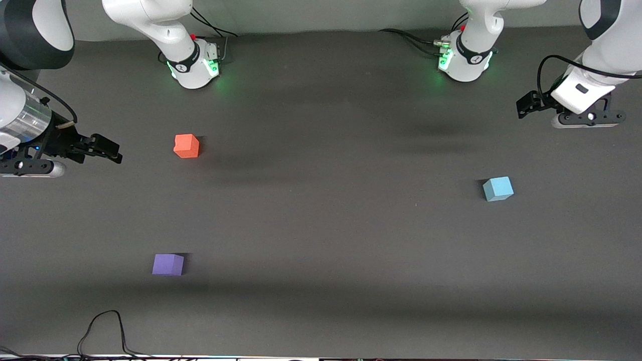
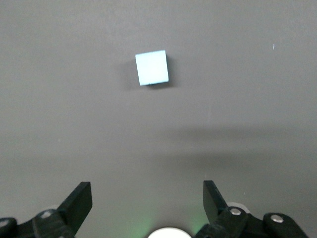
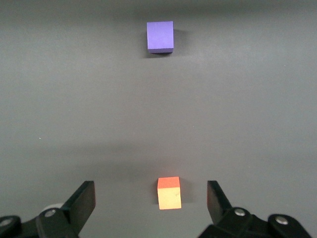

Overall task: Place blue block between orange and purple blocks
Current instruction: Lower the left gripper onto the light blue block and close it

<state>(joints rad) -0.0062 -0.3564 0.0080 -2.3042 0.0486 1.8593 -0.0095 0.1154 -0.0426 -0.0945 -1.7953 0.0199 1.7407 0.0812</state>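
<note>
The blue block lies on the dark table toward the left arm's end; it also shows in the left wrist view. The orange block and the purple block lie toward the right arm's end, the purple one nearer the front camera, with a wide gap between them. My left gripper hangs open and empty above the table, apart from the blue block. My right gripper hangs open and empty above the table beside the orange block. The purple block shows farther off in that view.
The two arm bases stand at the table's back edge with cables beside them. A black cable loops onto the table at the front edge, nearer the camera than the purple block.
</note>
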